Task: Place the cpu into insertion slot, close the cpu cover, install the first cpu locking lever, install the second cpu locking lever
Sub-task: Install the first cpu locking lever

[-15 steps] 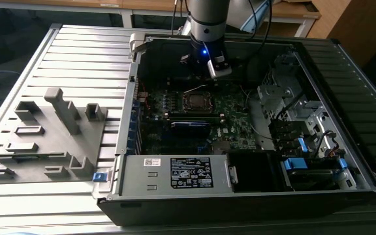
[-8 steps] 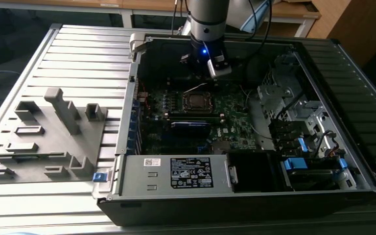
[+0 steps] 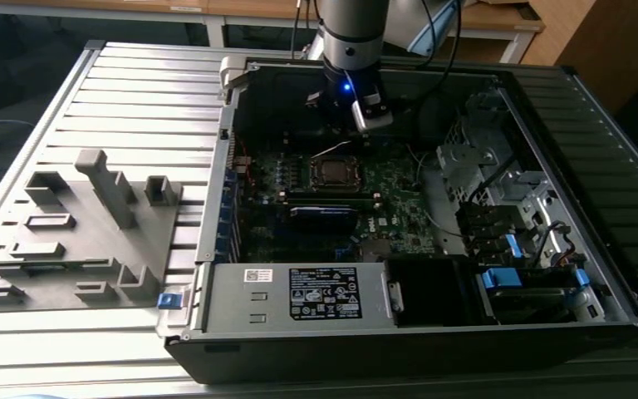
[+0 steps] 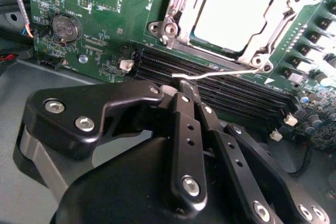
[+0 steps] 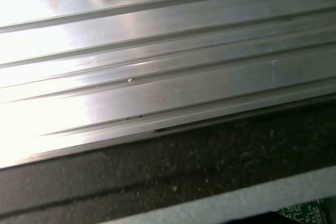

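The cpu (image 4: 231,11) lies in its socket on the green motherboard, its pale metal top showing through the window of the cpu cover (image 4: 181,9), which lies flat over it. In the exterior view the cpu (image 3: 331,172) sits mid-board inside the open computer case. One thin wire locking lever (image 4: 220,73) stands free beside the socket, seen as a light line (image 3: 331,150) rising from it. My gripper (image 4: 184,85) is shut, its black fingers (image 4: 187,129) pressed together, with the tips right at the lever's free end. My gripper (image 3: 361,112) hangs just behind the socket.
Memory slots (image 4: 220,85) run beside the socket. The white-labelled power supply (image 3: 296,293) fills the case front, with drive bays (image 3: 497,191) at the exterior view's right. A grey fixture tray (image 3: 76,233) lies on the slatted aluminium table (image 5: 157,77).
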You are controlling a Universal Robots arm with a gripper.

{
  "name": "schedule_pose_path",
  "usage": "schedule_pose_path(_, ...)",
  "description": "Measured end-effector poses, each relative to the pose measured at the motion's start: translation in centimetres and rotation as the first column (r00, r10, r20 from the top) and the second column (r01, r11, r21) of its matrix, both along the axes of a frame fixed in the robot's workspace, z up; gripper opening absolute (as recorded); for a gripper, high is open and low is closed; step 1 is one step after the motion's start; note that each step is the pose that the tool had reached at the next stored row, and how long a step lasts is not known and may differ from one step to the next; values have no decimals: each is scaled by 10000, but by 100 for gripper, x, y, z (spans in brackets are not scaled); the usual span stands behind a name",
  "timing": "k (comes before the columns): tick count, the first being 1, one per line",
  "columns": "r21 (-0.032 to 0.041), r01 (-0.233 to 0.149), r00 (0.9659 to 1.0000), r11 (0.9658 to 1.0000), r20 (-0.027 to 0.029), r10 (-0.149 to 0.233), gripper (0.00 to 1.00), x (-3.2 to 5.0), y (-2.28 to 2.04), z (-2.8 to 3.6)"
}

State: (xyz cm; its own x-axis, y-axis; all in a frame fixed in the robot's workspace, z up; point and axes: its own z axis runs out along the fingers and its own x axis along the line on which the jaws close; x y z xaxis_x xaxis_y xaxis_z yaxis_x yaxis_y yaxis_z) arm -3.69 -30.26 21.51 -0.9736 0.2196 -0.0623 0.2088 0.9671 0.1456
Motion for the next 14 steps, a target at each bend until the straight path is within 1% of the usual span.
schedule_pose_path(14,12,0,10000,10000,2,0,11,0,0,209)
